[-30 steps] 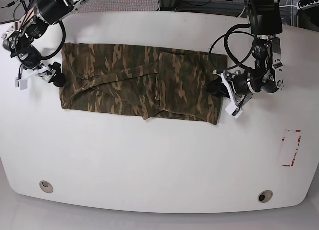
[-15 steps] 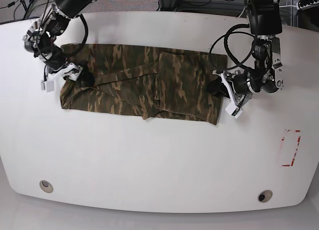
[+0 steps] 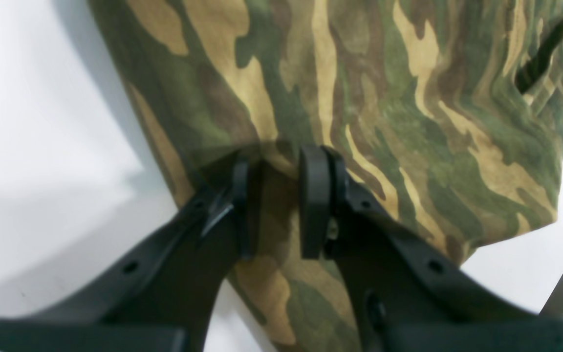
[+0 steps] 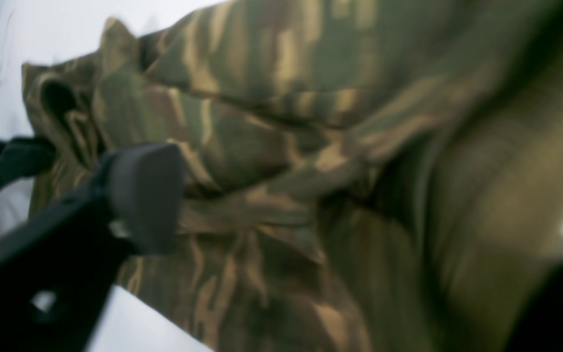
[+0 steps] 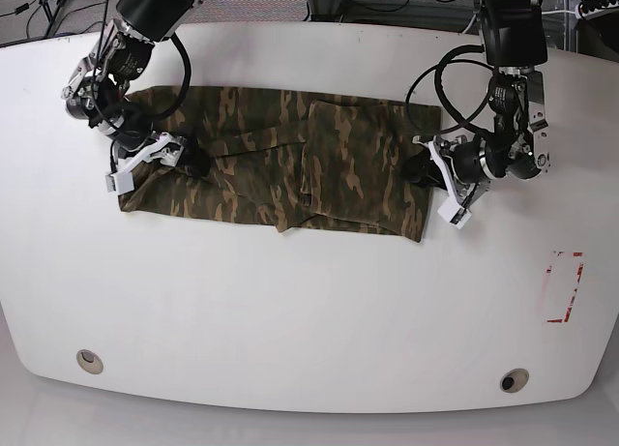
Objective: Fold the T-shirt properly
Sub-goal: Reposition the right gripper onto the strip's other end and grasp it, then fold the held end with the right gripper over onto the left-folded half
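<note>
Here we note left gripper (image 3: 274, 200) pinching T-shirt (image 5: 280, 156) edge; right gripper (image 5: 184, 156) gapes wide above it, risking a bunched fold.

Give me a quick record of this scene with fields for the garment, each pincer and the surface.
garment: T-shirt, camouflage print, lying partly folded along the table
left pincer: jaws close together, pinching the shirt's edge
right pincer: jaws wide apart, over the shirt's other end, nothing gripped
surface: white table
extra: red marking on the table, apart from the shirt
</note>
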